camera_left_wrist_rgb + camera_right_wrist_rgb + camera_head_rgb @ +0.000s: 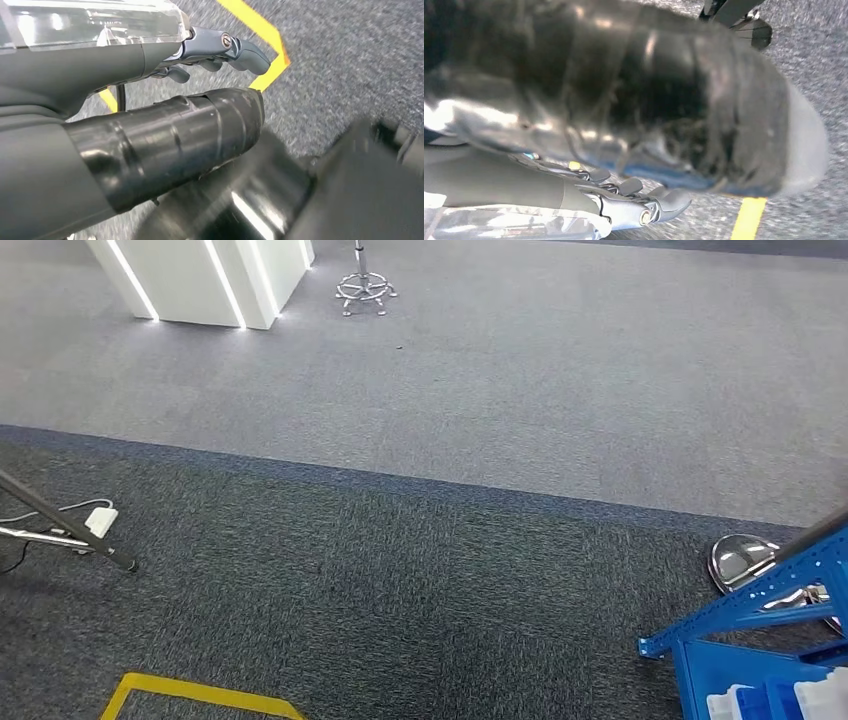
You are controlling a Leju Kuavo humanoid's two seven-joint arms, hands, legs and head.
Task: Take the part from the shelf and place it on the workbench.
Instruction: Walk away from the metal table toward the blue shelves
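The head view looked down on grey carpet [450, 370] that gave way to a darker charcoal carpet [400, 580] across a thin blue border strip. At the lower right stood the corner of a blue metal shelf [745, 615], with pale translucent plastic bins [790, 698] on the level below its top rail. Whether the part lay among those bins could not be told. Just behind the shelf sat a shiny chrome round base [740, 560] with a dark pole rising from it. A yellow tape outline [190, 695] marked the dark carpet near the bottom left. Farther left, a thin black tripod leg [70, 525] slanted down beside a white power adapter [100, 522] with its cable. Far off stood a white illuminated column [205, 280] and a chrome star-shaped stool base [365, 288].

In the left wrist view the left hand [200, 75] hung above the carpet and yellow tape, its dark fingers [240, 50] loosely curled, nothing in them. In the right wrist view the right hand [634, 200] likewise held nothing, fingers [664, 202] slightly bent and apart over the carpet.
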